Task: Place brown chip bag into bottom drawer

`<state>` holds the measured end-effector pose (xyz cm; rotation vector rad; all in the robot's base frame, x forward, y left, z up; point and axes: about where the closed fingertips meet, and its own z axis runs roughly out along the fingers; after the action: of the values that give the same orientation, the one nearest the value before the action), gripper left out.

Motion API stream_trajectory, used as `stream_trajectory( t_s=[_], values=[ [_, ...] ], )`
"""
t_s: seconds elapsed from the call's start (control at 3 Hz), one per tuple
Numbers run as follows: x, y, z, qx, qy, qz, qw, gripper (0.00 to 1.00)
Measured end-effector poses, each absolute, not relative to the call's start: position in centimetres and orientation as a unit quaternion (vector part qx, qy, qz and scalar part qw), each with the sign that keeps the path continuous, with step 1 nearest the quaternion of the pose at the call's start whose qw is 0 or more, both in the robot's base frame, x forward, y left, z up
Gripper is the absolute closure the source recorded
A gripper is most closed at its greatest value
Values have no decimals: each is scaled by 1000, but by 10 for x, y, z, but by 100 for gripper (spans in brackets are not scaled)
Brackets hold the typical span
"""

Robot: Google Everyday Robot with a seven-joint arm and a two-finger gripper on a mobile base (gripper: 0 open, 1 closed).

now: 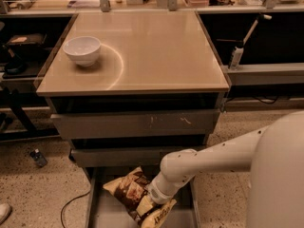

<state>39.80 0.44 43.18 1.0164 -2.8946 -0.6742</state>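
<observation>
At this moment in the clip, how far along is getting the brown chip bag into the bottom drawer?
Done: the bottom drawer is pulled open and the brown chip bag is down over its floor. In hand: the gripper is at the bag inside the drawer, its grip hidden by the wrist. Left: release, if not yet done, and drawing the arm out.

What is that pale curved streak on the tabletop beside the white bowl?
Camera view: probably lamp glare arcing beside the white bowl on the glossy cabinet top; the bottom drawer lies dimmer, where the gripper is at the brown chip bag.
</observation>
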Motion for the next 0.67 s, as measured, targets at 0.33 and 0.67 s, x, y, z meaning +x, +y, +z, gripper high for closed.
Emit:
stream_trajectory(
  t_s=[0.33, 0.67],
  values=[
    [417, 30, 367, 302, -925, -231, -11, 100],
    [417, 30, 367, 302, -925, -231, -11, 100]
  ],
)
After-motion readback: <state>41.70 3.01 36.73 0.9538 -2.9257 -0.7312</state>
